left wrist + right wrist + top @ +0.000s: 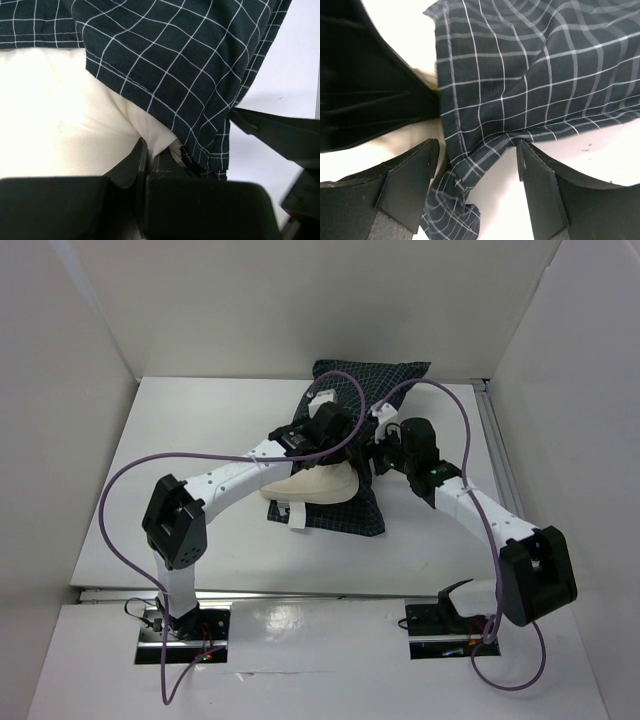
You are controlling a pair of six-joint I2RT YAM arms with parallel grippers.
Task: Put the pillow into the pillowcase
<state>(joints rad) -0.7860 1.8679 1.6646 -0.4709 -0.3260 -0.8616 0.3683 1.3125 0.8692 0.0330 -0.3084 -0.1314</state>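
Pillow (315, 483) partly inside pillowcase (345, 517) on white table (200, 440), white walls (300, 300); left fingers (125, 170) pressed together, right fingers (410, 175) spread

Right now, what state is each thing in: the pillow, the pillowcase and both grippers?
Pillow: partly covered by the pillowcase, much of it bare.
Pillowcase: rumpled, its hem draped over the pillow.
Left gripper: shut, apparently pinching a fold of the pillow.
Right gripper: open, one finger on each side of the pillowcase's edge.
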